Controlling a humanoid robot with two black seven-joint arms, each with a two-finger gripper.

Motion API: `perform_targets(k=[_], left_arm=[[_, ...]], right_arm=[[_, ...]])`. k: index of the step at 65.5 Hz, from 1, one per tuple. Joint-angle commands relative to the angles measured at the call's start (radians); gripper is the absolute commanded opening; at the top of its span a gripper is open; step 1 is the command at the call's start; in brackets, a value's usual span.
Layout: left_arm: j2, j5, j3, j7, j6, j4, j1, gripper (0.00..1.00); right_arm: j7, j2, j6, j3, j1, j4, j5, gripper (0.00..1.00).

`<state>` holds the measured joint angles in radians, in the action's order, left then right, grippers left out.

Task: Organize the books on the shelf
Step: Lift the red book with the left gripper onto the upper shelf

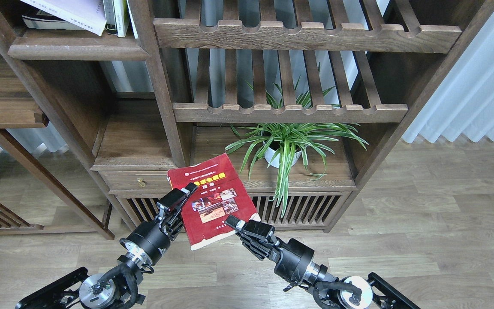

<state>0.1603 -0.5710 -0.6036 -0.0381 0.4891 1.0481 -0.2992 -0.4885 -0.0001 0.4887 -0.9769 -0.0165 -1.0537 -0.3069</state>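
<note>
Head view: I am holding the red book (210,198) in mid-air before the bookcase, cover up, long axis running away from me toward the lower cabinet. Right gripper (237,223) is clamping its near right corner. Left gripper (181,198) is meeting the left edge, fingers apart about it, not visibly closed. The shelf (75,49) is lying up and left, well apart; left arm nearer.

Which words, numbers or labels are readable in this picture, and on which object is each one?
Red paperback book held between the left gripper and right gripper: yellow title band with Chinese characters, too blurred to read.
Small white line above the band: too small.
Books on the upper left shelf: nothing readable.
</note>
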Motion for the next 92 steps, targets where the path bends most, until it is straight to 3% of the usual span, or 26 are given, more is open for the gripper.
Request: perform_targets(k=[1,6,12,15,18,24,32,47,63,75,82,92], left_arm=[[-0.001,-0.009,0.001,0.012,0.0,-0.008,0.0,0.08],[0.002,-0.009,-0.002,0.014,0.0,-0.01,0.0,0.06],[0.007,-0.009,-0.015,0.017,0.0,-0.01,0.0,0.05],[0.01,-0.007,-0.024,0.017,0.0,-0.008,0.0,0.04],[0.015,-0.006,-0.036,0.018,0.0,-0.003,-0.001,0.04],[0.048,-0.003,-0.082,0.018,0.0,0.013,-0.001,0.04],[0.192,0.003,-0.16,0.012,0.0,0.116,-0.017,0.04],[0.314,0.003,-0.255,0.0,0.0,0.184,-0.178,0.04],[0.442,-0.001,-0.281,0.0,0.0,0.167,-0.389,0.05],[0.53,0.031,-0.337,0.017,0.0,0.148,-0.402,0.05],[0.625,0.167,-0.413,0.023,0.0,0.044,-0.397,0.05],[0.642,0.237,-0.466,0.027,0.0,-0.003,-0.409,0.05]], right_arm=[[0.0,0.0,0.0,0.0,0.001,0.0,0.012,0.29],[0.0,0.0,0.0,0.0,0.001,0.0,0.037,0.44],[0.0,0.0,0.0,0.003,0.003,-0.003,0.103,0.84],[0.0,0.0,0.0,0.001,0.003,-0.006,0.132,0.94],[0.0,0.0,0.0,0.0,0.003,-0.012,0.146,0.99],[0.0,0.0,0.0,-0.003,0.003,-0.015,0.146,0.99],[0.0,0.0,0.0,-0.009,0.003,-0.002,0.149,0.99],[0.0,0.0,0.0,-0.008,0.003,0.015,0.154,0.99],[0.0,0.0,0.0,-0.02,0.003,0.015,0.152,0.99],[0.0,0.0,0.0,-0.032,0.004,0.015,0.152,0.99],[0.0,0.0,0.0,-0.036,0.004,0.015,0.152,0.99],[0.0,0.0,0.0,-0.034,0.004,0.017,0.154,0.99]])
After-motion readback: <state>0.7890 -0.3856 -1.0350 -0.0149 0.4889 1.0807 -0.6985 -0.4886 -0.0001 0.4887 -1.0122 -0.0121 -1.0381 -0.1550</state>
